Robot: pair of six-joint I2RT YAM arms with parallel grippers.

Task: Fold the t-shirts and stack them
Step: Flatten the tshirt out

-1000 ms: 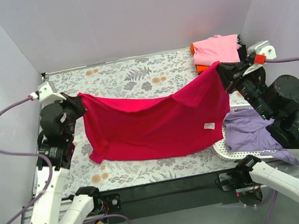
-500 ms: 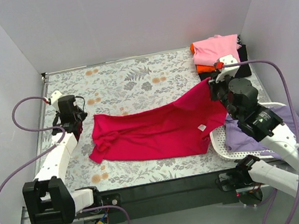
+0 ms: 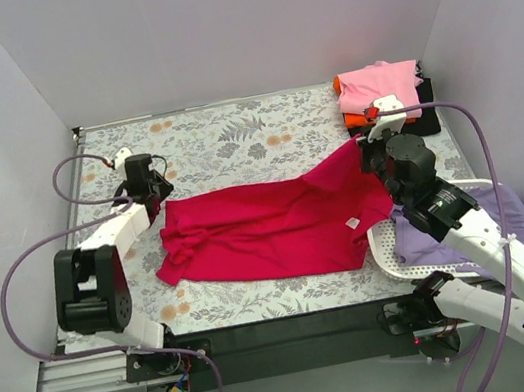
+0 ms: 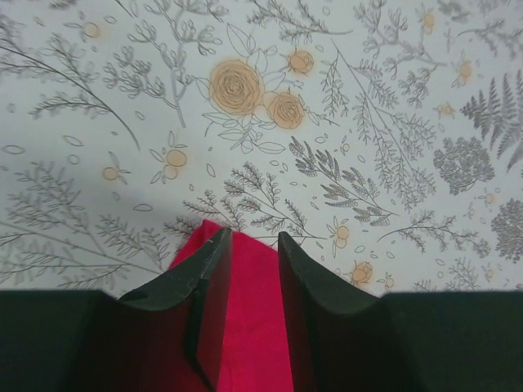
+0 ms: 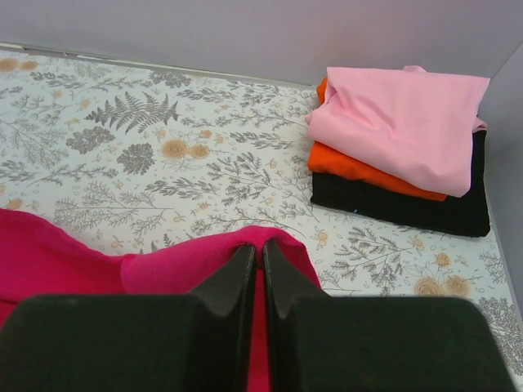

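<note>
Lavender t-shirt (image 3: 414,242) lies in white mesh basket (image 3: 386,255) beside crimson t-shirt (image 3: 268,230)

Free room for a gripper is over the bare far middle of the table (image 3: 231,135). The red t-shirt (image 3: 268,230) covers the centre. The folded stack (image 3: 380,89) blocks the far right corner, and the white basket (image 3: 387,257) crowds the near right edge.
</note>
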